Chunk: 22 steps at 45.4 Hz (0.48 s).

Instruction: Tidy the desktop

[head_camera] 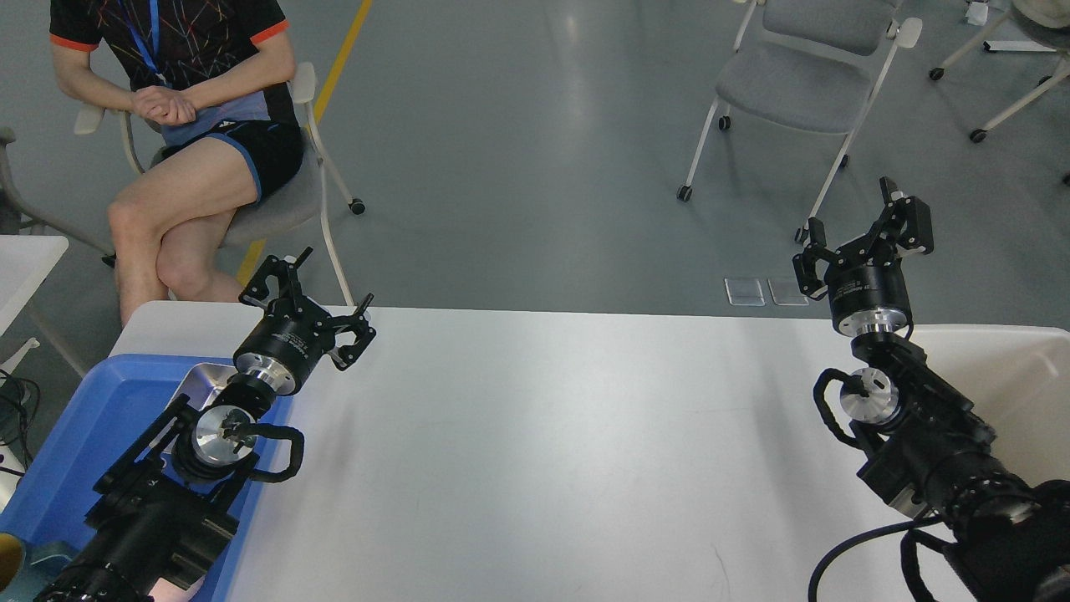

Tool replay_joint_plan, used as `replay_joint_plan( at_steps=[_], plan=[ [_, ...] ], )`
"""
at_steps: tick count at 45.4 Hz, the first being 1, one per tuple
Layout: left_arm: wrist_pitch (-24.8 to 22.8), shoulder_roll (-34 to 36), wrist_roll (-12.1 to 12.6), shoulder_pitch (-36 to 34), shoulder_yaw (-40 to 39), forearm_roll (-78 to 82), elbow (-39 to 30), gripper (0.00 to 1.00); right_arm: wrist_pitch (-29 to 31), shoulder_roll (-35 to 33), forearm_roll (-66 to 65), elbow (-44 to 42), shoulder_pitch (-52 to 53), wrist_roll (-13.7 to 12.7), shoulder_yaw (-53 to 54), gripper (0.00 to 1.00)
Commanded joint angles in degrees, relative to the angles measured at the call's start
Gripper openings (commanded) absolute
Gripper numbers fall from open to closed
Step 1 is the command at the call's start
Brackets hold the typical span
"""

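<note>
The desktop (552, 435) is a large white tabletop with rounded corners and a faint dark scratch near its front edge; nothing lies on its open middle. My left gripper (316, 294) is open and empty, raised over the desktop's far left corner. My right gripper (861, 238) is open and empty, raised above the desktop's far right edge.
A blue plastic tray (75, 426) with a metal dish (194, 383) lies at the left, under my left arm. A beige bin (1020, 368) stands at the right. A seated person (180, 125) is beyond the far left corner; grey chairs (802, 75) stand further back.
</note>
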Motion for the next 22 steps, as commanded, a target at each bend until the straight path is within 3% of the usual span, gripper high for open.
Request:
replay_joint_plan(
  at_steps=[1,8,15,22],
  plan=[
    [0.0,0.1,0.0,0.0,0.0,0.0,0.1,0.97,0.1,2.1,0.0,0.0,-1.4,0.2,-0.1,1.0],
    [0.0,0.3,0.0,0.0,0.2,0.0,0.1,0.97,0.7,3.2,0.0,0.2,-1.8,-0.3,-0.2,1.0],
    [0.0,0.1,0.0,0.3,0.5,0.0,0.1,0.97,2.5,4.5,-0.3,0.3,-3.2,-3.7,-0.4,1.0],
    [0.0,0.0,0.0,1.1,0.5,0.0,0.1,0.97,2.4,5.5,-0.2,0.3,-3.0,-3.7,-0.8,1.0]
  ],
)
